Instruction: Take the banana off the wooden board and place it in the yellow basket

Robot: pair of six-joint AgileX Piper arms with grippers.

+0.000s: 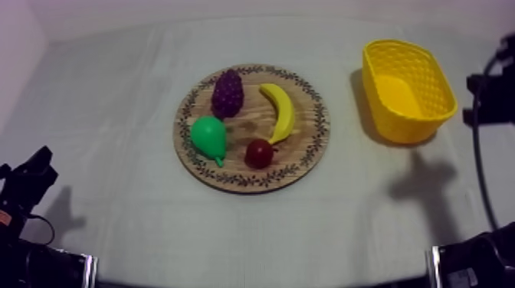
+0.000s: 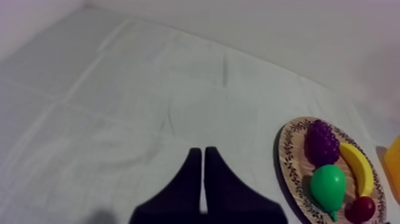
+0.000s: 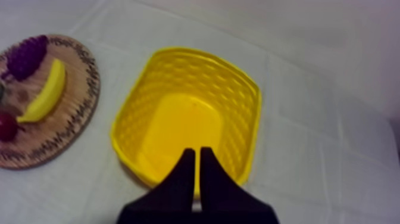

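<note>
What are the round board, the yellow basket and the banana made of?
Round board: apparently wood, matt, with visible grain and a dark printed rim pattern. Yellow basket: probably moulded plastic, evenly coloured, with a woven-look lattice. Banana: likely smooth plastic, uniform yellow, slightly shiny.

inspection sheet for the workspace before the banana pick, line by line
surface: grey-white cloth, creased, lying flat
job's things: banana on the wooden board beside the small red fruit; yellow basket upright, nothing in it
clutter: grapes and pear also on the board
grippers: left gripper shut over bare cloth; right gripper shut above the basket
surroundings: pale wall beyond the cloth; nothing else seen
</note>
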